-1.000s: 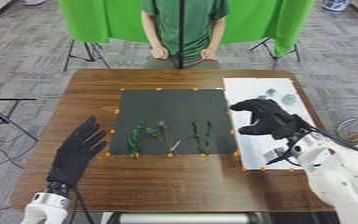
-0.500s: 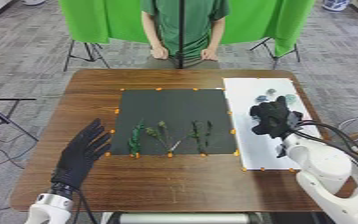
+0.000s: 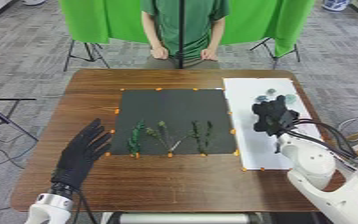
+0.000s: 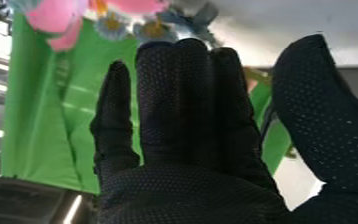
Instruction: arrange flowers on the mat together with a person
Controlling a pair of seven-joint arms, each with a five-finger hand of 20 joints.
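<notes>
Over the white sheet (image 3: 257, 152) on the right, my right hand (image 3: 271, 120) stands just nearer than several small pale blue-green flowers (image 3: 271, 92). In the right wrist view that hand (image 4: 193, 185) is open, fingers straight and thumb apart, holding nothing; pink petals (image 4: 55, 17) and grey-blue flowers (image 4: 153, 31) lie beyond the fingertips. On the dark mat (image 3: 171, 107), green sprigs (image 3: 135, 137) and thin stems (image 3: 162, 134) spread along its near half, with more sprigs (image 3: 202, 136) at its right. Left of the mat, my left hand (image 3: 76, 159) is open above the wood.
The brown table (image 3: 180, 187) extends around the mat and sheet, with small orange markers along their edges. A green curtain (image 3: 87, 20) hangs behind the far side, and black stands rise from the floor beyond the table.
My right hand has turned from pointing left to pointing toward the table's far side, shifting a little right over the sheet. The left hand has barely moved. The sprigs on the mat lie as before.
</notes>
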